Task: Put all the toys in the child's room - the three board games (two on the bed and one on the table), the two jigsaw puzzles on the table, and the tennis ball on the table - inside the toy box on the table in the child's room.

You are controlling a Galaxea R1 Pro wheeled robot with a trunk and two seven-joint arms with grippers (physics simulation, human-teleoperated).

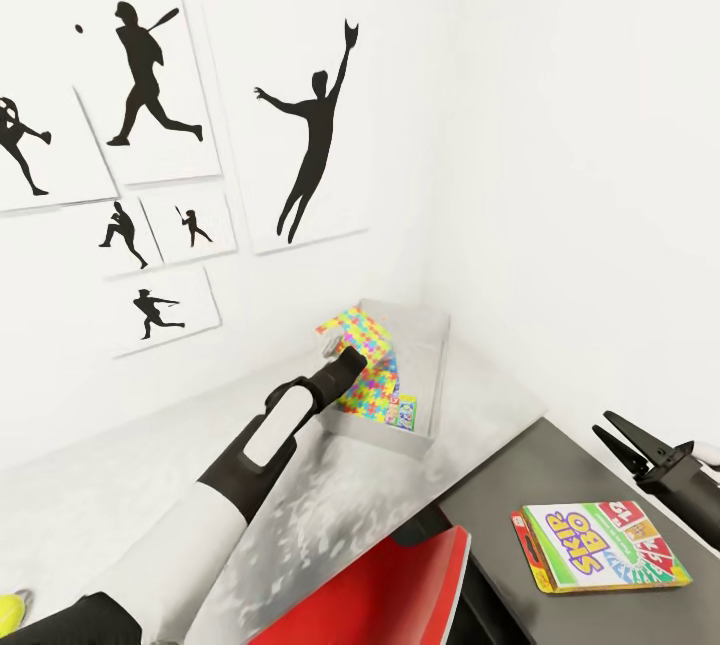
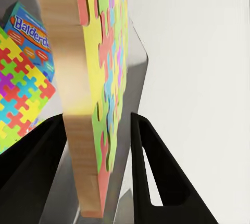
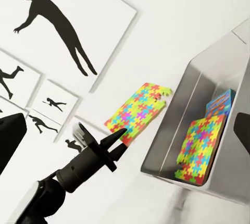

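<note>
A: Nearest the lens, a puzzle [image 2: 99,94] is seen clamped edgewise between the left gripper's [image 2: 99,172] fingers, held over the toy box [image 1: 425,365].

B: Step judged: second puzzle being boxed; one puzzle [image 3: 200,148] and a blue game [image 3: 221,104] lie inside. Lowering, then release, is called for.

A: Left arm stretched toward the box. Right gripper [image 1: 628,442] spread wide, empty, beside the box; SKIP-BO [image 1: 600,545] nearby.

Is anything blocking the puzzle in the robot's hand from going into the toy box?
Nothing visible is. The left hand holds the puzzle on edge just above the toy box, which is open on top. Another puzzle and a blue game already stand inside, with room beside them.
</note>
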